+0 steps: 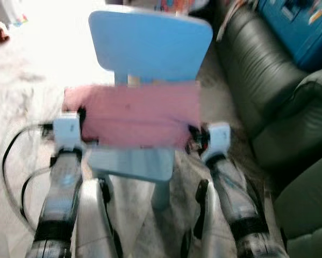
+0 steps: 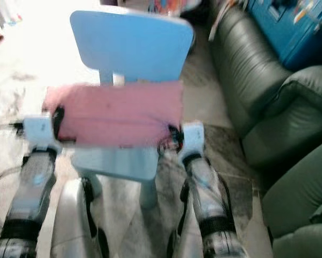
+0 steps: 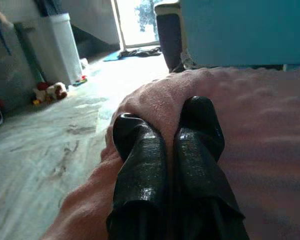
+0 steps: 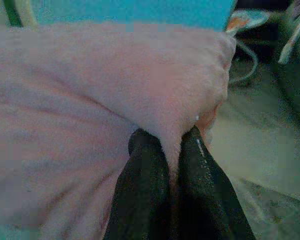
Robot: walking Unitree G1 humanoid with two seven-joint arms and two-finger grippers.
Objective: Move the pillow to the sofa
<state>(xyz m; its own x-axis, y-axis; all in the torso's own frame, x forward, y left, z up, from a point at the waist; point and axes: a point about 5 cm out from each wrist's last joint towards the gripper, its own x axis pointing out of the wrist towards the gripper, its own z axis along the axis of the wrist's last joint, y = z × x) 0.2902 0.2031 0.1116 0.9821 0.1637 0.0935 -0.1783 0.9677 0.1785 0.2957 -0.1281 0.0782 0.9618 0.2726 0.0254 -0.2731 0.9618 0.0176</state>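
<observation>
Both pincers, left pincer [image 3: 169, 132] and right pincer [image 4: 171, 145], pinch pillow [image 1: 134, 115] over chair [image 1: 150, 43].

No text, label, brand or number can be read on anything here.

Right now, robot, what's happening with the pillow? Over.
Left gripper and right gripper both pinching pink pillow. Pillow over blue chair. Green sofa on right.

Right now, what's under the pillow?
The pink pillow sits over the seat of the blue chair, pinched by the left end effector and right end effector. Contact with the seat is hidden.
</observation>
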